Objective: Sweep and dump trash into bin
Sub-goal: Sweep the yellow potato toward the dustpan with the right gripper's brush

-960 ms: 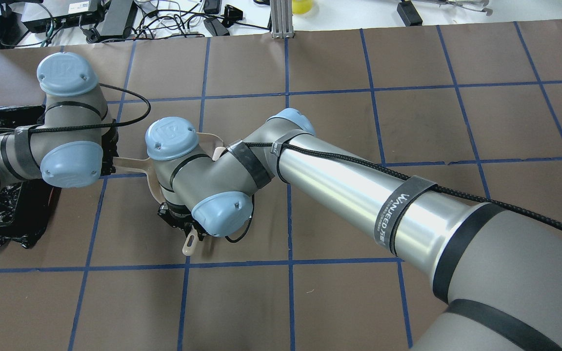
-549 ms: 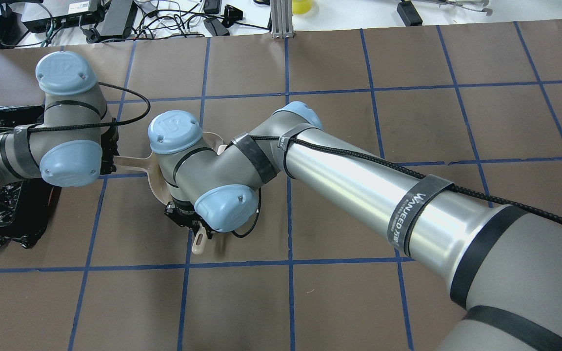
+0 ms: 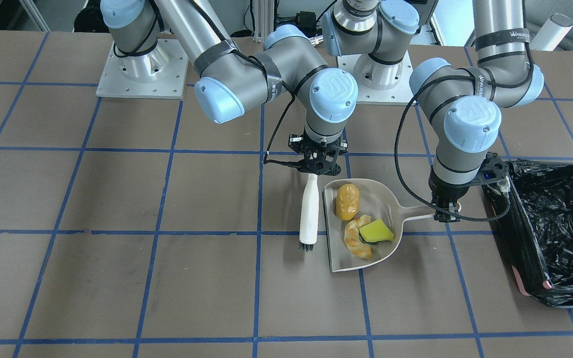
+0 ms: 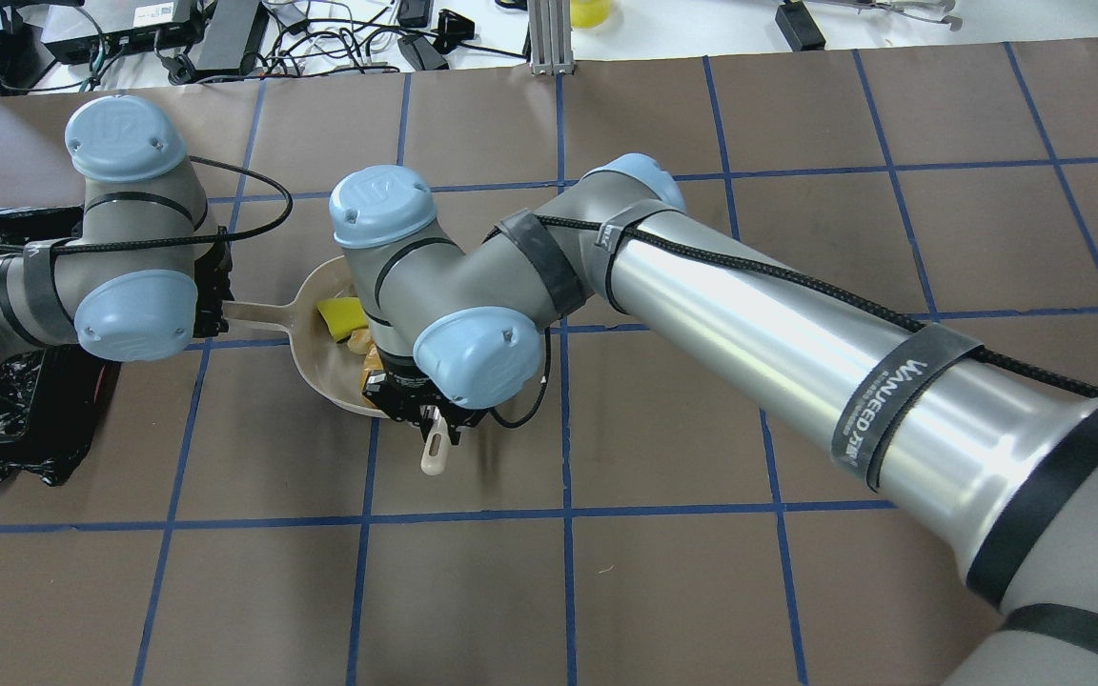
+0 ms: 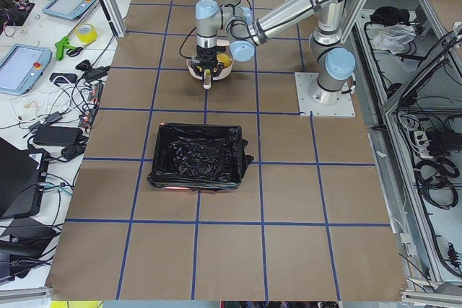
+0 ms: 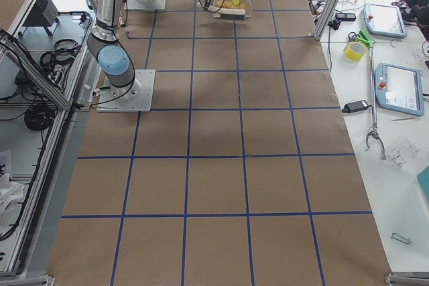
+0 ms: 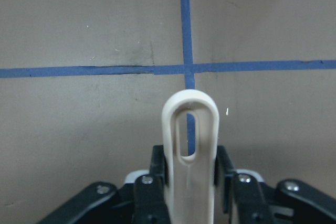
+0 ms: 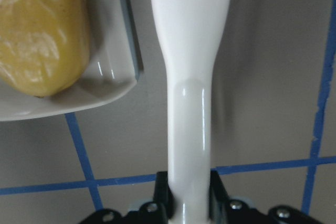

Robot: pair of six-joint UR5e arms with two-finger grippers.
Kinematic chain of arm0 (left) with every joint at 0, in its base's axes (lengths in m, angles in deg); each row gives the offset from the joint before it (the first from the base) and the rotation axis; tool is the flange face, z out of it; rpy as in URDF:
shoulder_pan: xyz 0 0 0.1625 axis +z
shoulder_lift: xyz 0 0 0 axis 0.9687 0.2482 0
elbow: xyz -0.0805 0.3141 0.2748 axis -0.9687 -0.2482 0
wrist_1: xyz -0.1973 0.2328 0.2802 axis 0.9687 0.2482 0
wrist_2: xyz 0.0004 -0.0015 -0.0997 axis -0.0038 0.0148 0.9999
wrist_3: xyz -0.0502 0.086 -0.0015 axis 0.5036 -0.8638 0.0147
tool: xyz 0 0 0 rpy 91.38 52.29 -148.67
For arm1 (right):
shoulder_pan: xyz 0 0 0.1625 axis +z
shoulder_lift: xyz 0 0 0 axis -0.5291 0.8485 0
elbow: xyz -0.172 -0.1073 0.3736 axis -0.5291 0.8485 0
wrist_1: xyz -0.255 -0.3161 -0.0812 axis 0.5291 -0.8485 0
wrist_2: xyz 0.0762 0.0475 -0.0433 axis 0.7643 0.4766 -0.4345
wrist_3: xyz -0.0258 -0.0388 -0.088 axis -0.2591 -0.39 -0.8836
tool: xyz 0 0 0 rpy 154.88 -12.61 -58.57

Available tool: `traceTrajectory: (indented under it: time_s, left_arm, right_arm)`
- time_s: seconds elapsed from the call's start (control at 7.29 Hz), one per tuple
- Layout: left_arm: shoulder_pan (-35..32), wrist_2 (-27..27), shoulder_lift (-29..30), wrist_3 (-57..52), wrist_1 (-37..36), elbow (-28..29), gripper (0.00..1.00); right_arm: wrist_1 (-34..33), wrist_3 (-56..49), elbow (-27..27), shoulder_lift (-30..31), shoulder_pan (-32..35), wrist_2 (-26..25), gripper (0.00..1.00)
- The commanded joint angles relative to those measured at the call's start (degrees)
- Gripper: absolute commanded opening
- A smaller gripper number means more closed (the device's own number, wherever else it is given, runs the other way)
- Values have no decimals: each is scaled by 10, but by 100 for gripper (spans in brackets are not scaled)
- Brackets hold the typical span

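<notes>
The brown, blue-gridded worktop (image 3: 117, 199) carries the bin. The bin (image 3: 550, 223), lined in black plastic, stands just beside the left fingers (image 3: 446, 214), on the side away from the right fingers (image 3: 318, 169). The beige dustpan (image 3: 381, 199) is held above the worktop between the two sets of fingers. The left fingers are closed tight on the end of its handle, and its straight lip faces the right fingers' side. The right fingers are clamped on the handle of the white brush (image 3: 309, 214), which reaches out from them alongside that lip with a narrow gap.

All the trash is in the pan. The orange-yellow lump (image 3: 347, 201) lies nearest the right fingers. The tan crescent (image 3: 355, 241) lies farther out. The yellow-green wedge (image 3: 377, 231) touches the crescent on the left fingers' side.
</notes>
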Motion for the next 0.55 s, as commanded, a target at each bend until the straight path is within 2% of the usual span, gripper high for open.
traceTrajectory:
  time_s: [0.0,0.14,0.27,0.41]
  left_arm:
    - [2,41,-5,-1,19,24,0]
    - [4,46,-6,-2,32,35,0]
    - [9,86,-9,-3,50,47,0]
    - [11,101,-8,-4,68,63,0]
  right_arm:
    - [72,-61,-6,43,-49,-33,0]
    - [101,-102,-8,63,-76,-44,0]
    - [126,-138,-8,69,-105,-45,0]
    - [136,-171,-9,74,-126,-50,0]
